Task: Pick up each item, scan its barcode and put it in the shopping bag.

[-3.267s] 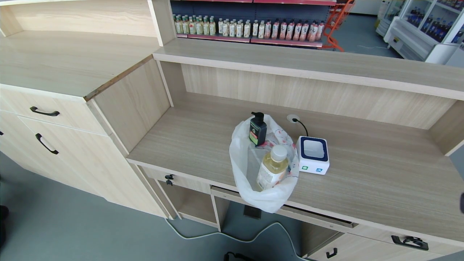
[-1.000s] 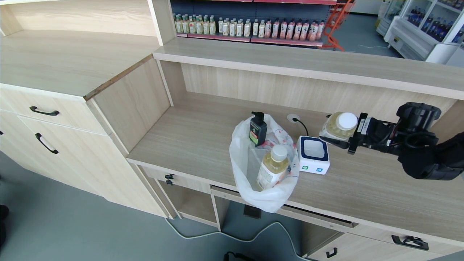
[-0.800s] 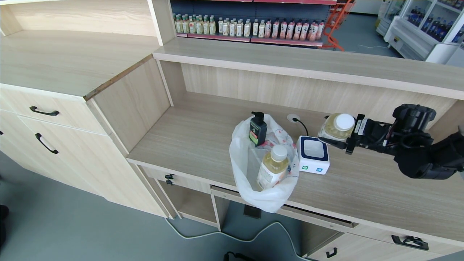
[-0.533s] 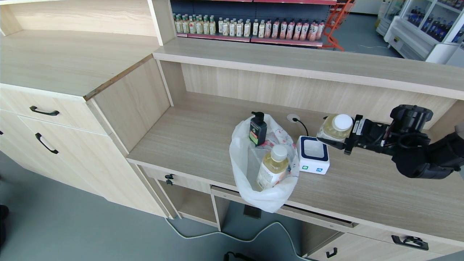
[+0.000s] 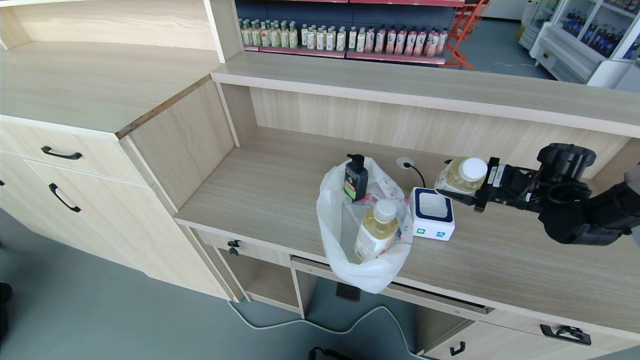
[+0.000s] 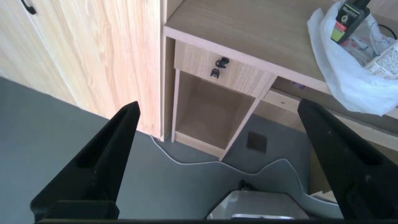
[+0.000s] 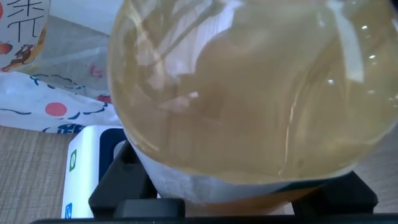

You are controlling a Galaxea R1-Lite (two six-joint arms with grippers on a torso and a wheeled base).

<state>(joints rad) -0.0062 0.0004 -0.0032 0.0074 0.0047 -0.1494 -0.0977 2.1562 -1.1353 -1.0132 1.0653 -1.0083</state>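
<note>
The right claw [image 5: 456, 185] grips a white-capped yellow bottle [image 5: 466, 172] just beside the white scanner [image 5: 433, 214], near the white shopping bag [image 5: 340, 240] holding a second bottle [image 5: 376, 232] and a dark pump bottle [image 5: 355, 180].

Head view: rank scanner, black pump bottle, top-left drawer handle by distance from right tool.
1. Scanner, on counter beside the right tool holding the drink bottle.
2. Black pump bottle, far side of the shopping bag.
3. Drawer handle, far-left cabinet.
</note>
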